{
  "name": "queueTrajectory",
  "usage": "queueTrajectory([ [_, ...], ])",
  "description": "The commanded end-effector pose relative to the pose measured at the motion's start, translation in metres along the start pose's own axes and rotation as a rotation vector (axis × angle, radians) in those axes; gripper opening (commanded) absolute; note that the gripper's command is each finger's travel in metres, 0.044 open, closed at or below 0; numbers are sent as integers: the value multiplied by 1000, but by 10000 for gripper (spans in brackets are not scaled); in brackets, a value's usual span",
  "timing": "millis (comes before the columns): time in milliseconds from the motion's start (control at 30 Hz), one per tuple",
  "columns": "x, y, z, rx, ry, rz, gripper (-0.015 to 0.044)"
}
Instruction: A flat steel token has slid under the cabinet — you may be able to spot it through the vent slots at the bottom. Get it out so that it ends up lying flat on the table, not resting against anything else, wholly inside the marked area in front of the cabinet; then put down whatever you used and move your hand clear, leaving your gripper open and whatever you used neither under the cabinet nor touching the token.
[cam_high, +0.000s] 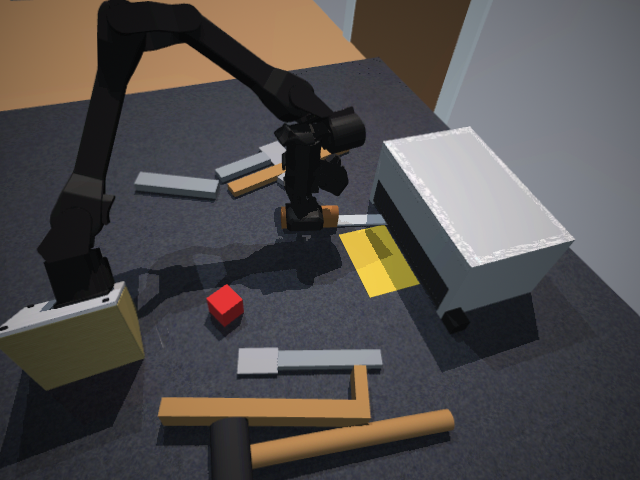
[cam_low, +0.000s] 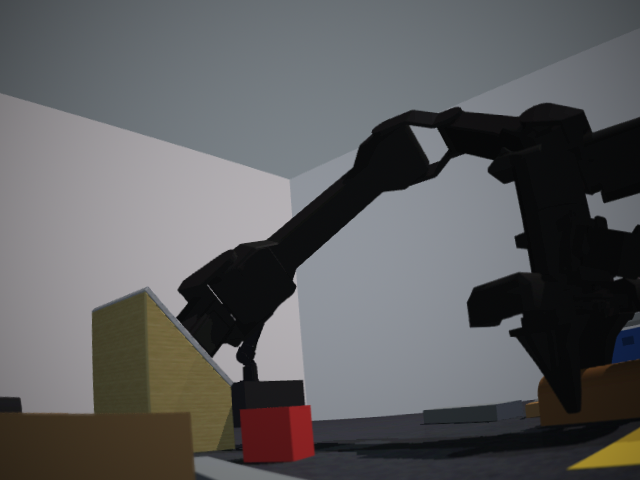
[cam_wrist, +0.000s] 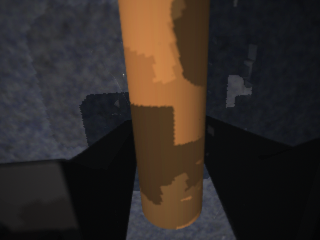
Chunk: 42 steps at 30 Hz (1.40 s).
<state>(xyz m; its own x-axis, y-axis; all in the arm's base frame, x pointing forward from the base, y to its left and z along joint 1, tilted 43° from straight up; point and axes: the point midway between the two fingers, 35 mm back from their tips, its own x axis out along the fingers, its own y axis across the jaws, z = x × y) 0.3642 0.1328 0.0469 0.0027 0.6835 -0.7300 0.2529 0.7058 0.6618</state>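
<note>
My gripper (cam_high: 305, 219) (cam_low: 594, 395) (cam_wrist: 165, 126) points down, shut on the round orange handle (cam_high: 330, 217) (cam_low: 615, 390) (cam_wrist: 165, 90) of a tool, low over the table. The tool's flat steel blade (cam_high: 359, 220) runs toward the cabinet (cam_high: 480, 196); its far end reaches the dark opening at the cabinet's bottom, where its tip is hidden. The yellow marked area (cam_high: 372, 268) (cam_low: 620, 454) lies in front of the cabinet, beside the blade, partly in shadow. The steel token cannot be seen in any view.
A red cube (cam_high: 225, 305) (cam_low: 273, 434) stands between the arm's base and the marked area. Nearer the top camera lie a grey flat-ended tool (cam_high: 330, 359), a wooden L-shaped hook (cam_high: 258, 409) and a mallet (cam_high: 351, 439). A grey bar (cam_high: 175, 184) and other bars lie behind the gripper.
</note>
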Motion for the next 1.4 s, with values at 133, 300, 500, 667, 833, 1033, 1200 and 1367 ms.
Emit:
queueTrajectory([
  [133, 0, 0, 10, -1, 0, 4, 0],
  [300, 0, 0, 15, -1, 0, 4, 0],
  [500, 0, 1, 21, -1, 0, 4, 0],
  [667, 0, 1, 25, -2, -1, 4, 0],
  [833, -1, 1, 30, -2, -1, 4, 0],
  [1033, -1, 1, 36, -2, -1, 4, 0],
  [1200, -1, 1, 40, -2, -1, 4, 0],
  [1367, -1, 1, 45, -2, -2, 4, 0],
])
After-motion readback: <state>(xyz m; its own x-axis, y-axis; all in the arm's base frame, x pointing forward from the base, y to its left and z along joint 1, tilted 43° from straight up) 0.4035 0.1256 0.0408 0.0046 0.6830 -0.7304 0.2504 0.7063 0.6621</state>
